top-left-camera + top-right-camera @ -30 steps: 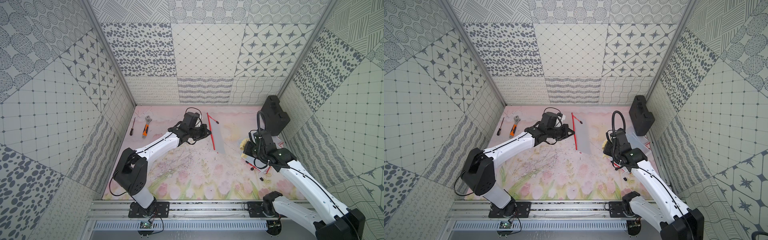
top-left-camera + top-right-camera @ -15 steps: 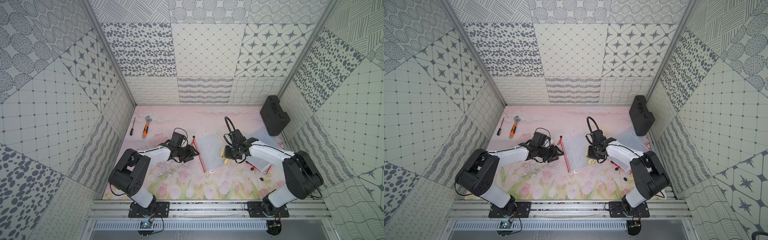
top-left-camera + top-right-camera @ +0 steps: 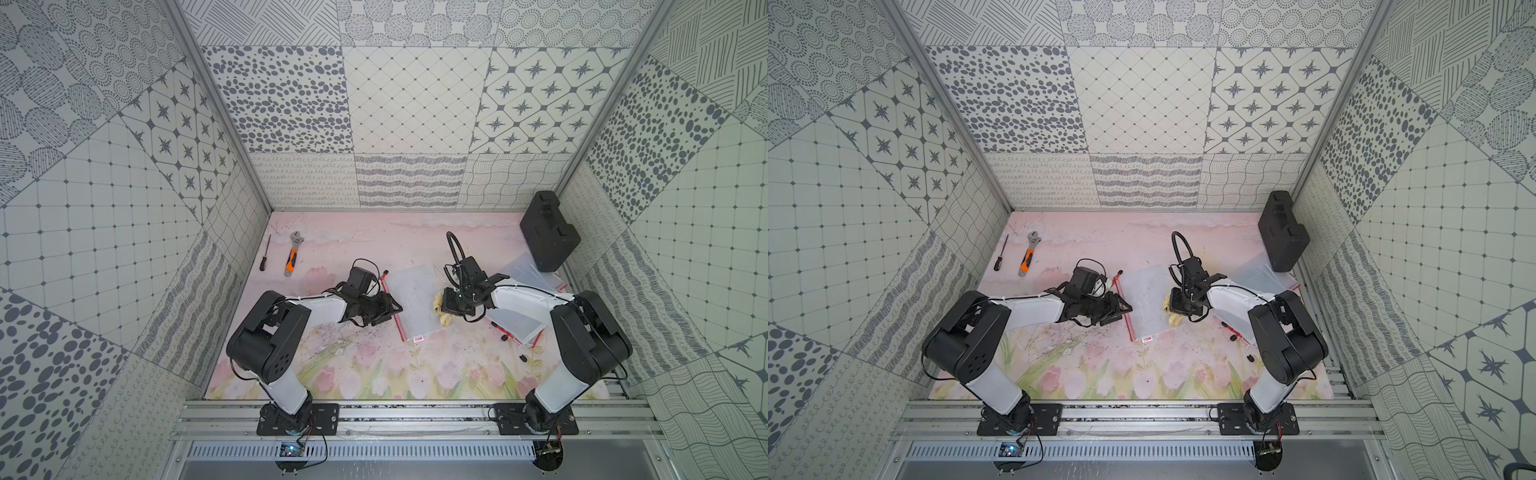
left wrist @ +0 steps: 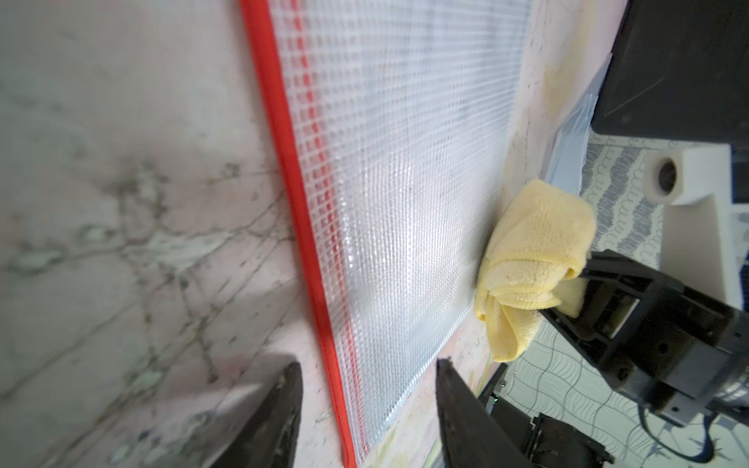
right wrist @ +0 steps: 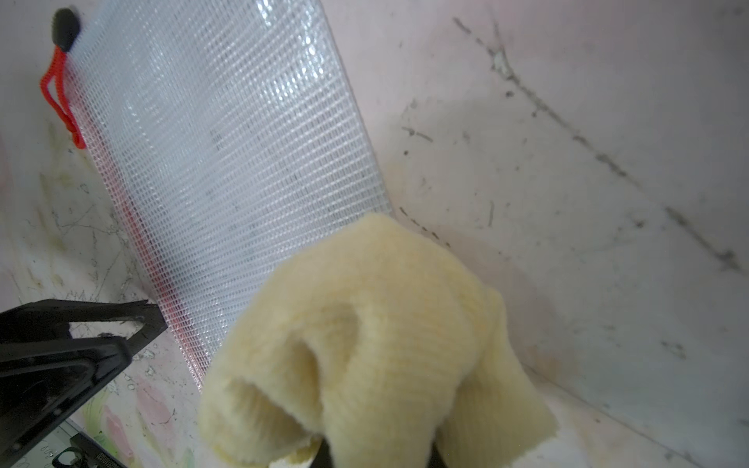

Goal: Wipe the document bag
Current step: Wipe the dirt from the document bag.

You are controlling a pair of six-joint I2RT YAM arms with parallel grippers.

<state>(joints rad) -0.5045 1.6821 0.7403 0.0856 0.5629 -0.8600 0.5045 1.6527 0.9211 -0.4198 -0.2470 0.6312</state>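
Screwdriver [image 3: 265, 257] beside orange-grip wrench [image 3: 292, 259], back-left; black case [image 3: 548, 232], prob. toolbox, back-right corner.

We see the document bag [image 3: 415, 301] [image 3: 1145, 300] lying flat near the middle of the counter [image 3: 353, 249]. Its long sides run from the back edge toward the front, slightly skewed. It is clear plastic with a white mesh grid and a red zip strip [image 4: 300, 202] along its left long side (a red cord [image 5: 60, 101] with a black tab trails from the far end). The yellow cloth [image 3: 439, 309] [image 4: 535, 251] is bunched up, pinched in the right claw [image 4: 575, 291], and touches the bag's right long edge toward the front.
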